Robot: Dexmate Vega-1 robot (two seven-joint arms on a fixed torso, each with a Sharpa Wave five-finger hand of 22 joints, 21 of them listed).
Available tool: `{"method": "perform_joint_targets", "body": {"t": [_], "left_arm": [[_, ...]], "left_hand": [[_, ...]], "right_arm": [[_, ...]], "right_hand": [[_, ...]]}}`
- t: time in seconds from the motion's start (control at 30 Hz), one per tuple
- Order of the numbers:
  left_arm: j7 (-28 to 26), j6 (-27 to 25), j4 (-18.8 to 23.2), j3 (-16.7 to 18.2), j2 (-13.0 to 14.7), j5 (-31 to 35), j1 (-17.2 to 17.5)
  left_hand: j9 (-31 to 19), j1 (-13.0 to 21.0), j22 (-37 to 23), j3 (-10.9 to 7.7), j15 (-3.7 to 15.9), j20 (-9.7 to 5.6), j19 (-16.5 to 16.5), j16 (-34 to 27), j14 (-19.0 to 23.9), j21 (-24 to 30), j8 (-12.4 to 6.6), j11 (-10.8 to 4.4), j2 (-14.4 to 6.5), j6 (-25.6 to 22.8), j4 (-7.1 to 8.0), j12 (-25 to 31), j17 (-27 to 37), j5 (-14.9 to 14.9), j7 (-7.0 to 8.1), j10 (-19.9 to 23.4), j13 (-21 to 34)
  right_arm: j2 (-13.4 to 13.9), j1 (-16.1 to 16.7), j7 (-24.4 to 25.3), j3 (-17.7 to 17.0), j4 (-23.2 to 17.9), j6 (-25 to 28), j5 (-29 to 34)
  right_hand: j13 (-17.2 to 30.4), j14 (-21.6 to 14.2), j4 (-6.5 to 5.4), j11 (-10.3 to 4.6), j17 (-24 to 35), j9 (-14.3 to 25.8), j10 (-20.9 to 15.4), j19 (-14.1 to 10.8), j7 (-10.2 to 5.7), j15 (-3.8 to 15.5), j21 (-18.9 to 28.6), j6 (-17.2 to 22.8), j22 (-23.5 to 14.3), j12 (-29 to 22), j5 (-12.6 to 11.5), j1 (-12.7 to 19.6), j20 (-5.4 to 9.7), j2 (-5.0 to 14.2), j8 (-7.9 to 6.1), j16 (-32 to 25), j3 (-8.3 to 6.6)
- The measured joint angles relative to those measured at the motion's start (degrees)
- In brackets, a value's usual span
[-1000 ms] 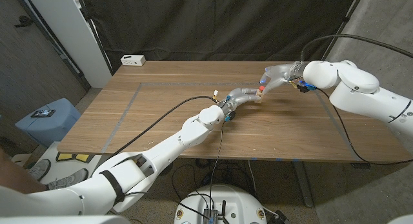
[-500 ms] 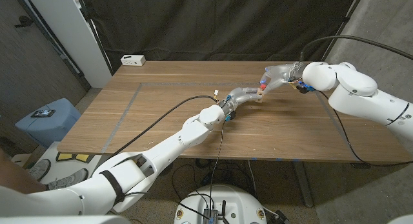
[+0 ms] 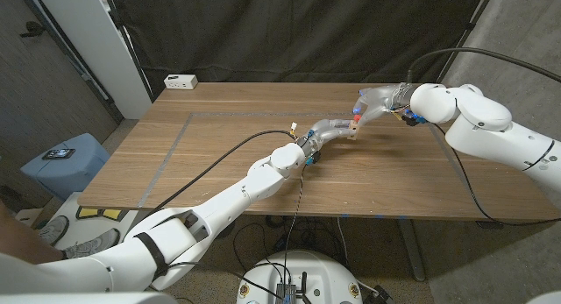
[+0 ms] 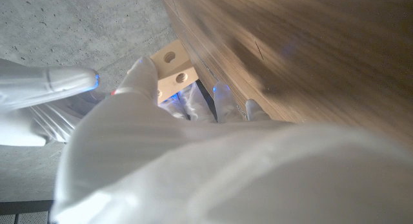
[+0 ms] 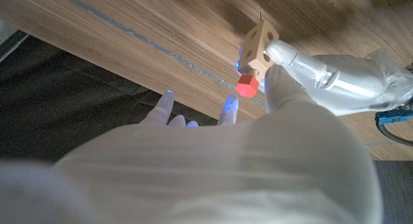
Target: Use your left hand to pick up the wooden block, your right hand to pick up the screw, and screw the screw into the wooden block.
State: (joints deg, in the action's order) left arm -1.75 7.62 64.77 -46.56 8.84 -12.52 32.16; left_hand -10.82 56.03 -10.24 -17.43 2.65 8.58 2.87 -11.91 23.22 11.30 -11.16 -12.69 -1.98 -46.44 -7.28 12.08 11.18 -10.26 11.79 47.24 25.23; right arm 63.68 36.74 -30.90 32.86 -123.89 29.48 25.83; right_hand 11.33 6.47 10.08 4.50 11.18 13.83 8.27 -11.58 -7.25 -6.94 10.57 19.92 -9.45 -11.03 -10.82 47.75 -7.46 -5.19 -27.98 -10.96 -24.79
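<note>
- One wooden table [image 3: 219,164] carries the work; both arms meet above its far right part.
- Two hands are engaged. The left hand [image 3: 331,129] grips the wooden block, raised off the table. The right hand [image 3: 372,104] meets the screw; its fingers are not closed on the red head.
- One wooden block [image 5: 259,47], with round holes in its faces.
- One screw [image 5: 246,86], red-headed, seated against a face of the block.
- Step in hand, as judged: driving the screw into the block. The next move calls for turning the red head about its axis while the left hand keeps the block from rotating.
</note>
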Motion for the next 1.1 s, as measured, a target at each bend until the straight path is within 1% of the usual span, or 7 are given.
{"method": "perform_joint_targets", "body": {"t": [0.17, 0.3, 0.33, 0.67, 0.8, 0.93, 1.1], "left_arm": [[-0.02, -0.01, 0.19, -0.09, 0.11, 0.10, 0.05], [-0.09, -0.02, 0.36, -0.12, 0.21, 0.30, 0.14], [-0.09, -0.02, 0.39, -0.12, 0.23, 0.30, 0.15], [-0.30, -0.12, 0.83, -0.16, 0.39, 0.50, 0.34], [-0.33, -0.12, 0.90, -0.17, 0.40, 0.55, 0.37], [-0.34, -0.12, 0.93, -0.18, 0.42, 0.59, 0.39], [-0.34, -0.12, 0.95, -0.20, 0.42, 0.66, 0.41]], "left_hand": [[0.00, 0.01, 0.00, 0.05, 0.00, 0.00, 0.00, 0.00, 0.00, 0.00, 0.00, 0.00, 0.01, 0.09, -0.05, -0.04, 0.00, 0.01, 0.09, -0.01, 0.06], [0.00, 0.01, 0.00, 0.06, 0.00, 0.00, 0.00, 0.00, 0.00, 0.00, 0.00, 0.10, 0.01, 0.09, -0.06, 0.24, 0.00, 0.12, 0.10, -0.10, 0.13], [0.00, 0.01, 0.00, 0.06, 0.00, 0.00, 0.00, 0.00, 0.00, 0.00, 0.00, 0.10, 0.01, 0.09, -0.06, 0.24, 0.00, 0.12, 0.09, -0.10, 0.14], [0.00, 0.02, 0.00, 0.21, 0.00, 0.00, 0.00, 0.00, 0.00, 0.00, 0.00, 0.10, 0.02, 0.09, -0.21, 0.23, 0.00, -0.14, 0.10, -0.11, 0.23], [0.00, 0.02, 0.00, 0.21, 0.00, 0.00, 0.00, 0.00, 0.00, 0.00, 0.00, 0.11, 0.02, 0.09, -0.21, 0.23, 0.01, -0.14, 0.10, -0.12, 0.23], [0.00, 0.02, 0.00, 0.22, 0.00, 0.00, 0.00, 0.00, 0.00, 0.00, 0.00, 0.20, 0.02, 0.09, -0.22, 0.23, 0.01, -0.14, 0.10, -0.20, 0.22], [0.00, -0.04, 0.00, 0.27, 0.00, 0.00, 0.00, 0.00, 0.00, 0.00, 0.17, 0.20, -0.04, 0.09, -0.27, 0.23, 0.01, -0.14, 0.10, -0.20, 0.22]], "right_arm": [[-0.02, 0.00, -0.27, -0.24, 0.09, -0.01, -0.47], [-0.02, 0.00, -0.39, -0.50, 0.15, 0.01, -0.90], [-0.02, 0.00, -0.41, -0.50, 0.15, 0.02, -1.09], [0.01, -0.22, -0.57, -0.86, 0.58, 0.10, -2.43], [0.01, -0.46, -0.63, -0.86, 0.88, 0.11, -2.94], [0.01, -0.59, -0.63, -0.87, 1.08, 0.10, -3.36], [0.02, -0.67, -0.54, -0.91, 1.34, 0.04, -4.11]], "right_hand": [[0.00, 0.00, 0.00, 0.00, 0.00, 0.00, 0.00, 0.00, 0.51, 0.00, 0.00, 0.68, 0.00, 0.00, 0.00, 0.22, 0.00, -0.22, -0.21, 0.00, 0.00], [0.00, 0.00, 0.00, -0.21, 0.00, -0.20, -0.21, 0.00, 0.20, 0.00, 0.00, 0.99, 0.00, -0.23, 0.00, 0.23, 0.00, -0.23, -0.43, 0.00, 0.00], [0.00, 0.00, -0.12, -0.31, 0.00, -0.26, -0.31, 0.00, 0.42, 0.00, 0.00, 1.21, 0.00, -0.23, 0.00, 0.23, 0.00, -0.23, -0.43, 0.00, -0.11], [-0.01, 0.00, -0.21, 0.22, 0.01, -0.26, -0.83, 0.00, 0.51, 0.00, 0.00, 2.72, 0.00, -0.23, 0.00, 0.22, 0.00, -0.22, -1.05, -0.28, -0.21], [-0.01, 0.00, -0.44, 0.10, 0.07, -0.26, -1.13, 0.00, 0.90, 0.00, 0.00, 3.74, 0.00, -0.23, 0.00, 0.22, 0.00, -0.22, -1.33, -0.35, -0.44], [-0.01, 0.00, -0.45, 0.29, 0.17, -0.26, -1.57, 0.00, 1.84, 0.00, 0.00, 4.68, 0.00, -0.23, 0.00, 0.22, 0.00, -0.22, -1.70, -0.34, -0.44], [-0.01, -0.49, -0.45, 0.30, 0.17, -0.26, -2.16, -0.01, 2.24, 0.14, 0.00, 5.88, 0.00, -0.64, 0.00, 0.22, 0.01, -0.22, -2.15, -0.34, -0.44]]}}
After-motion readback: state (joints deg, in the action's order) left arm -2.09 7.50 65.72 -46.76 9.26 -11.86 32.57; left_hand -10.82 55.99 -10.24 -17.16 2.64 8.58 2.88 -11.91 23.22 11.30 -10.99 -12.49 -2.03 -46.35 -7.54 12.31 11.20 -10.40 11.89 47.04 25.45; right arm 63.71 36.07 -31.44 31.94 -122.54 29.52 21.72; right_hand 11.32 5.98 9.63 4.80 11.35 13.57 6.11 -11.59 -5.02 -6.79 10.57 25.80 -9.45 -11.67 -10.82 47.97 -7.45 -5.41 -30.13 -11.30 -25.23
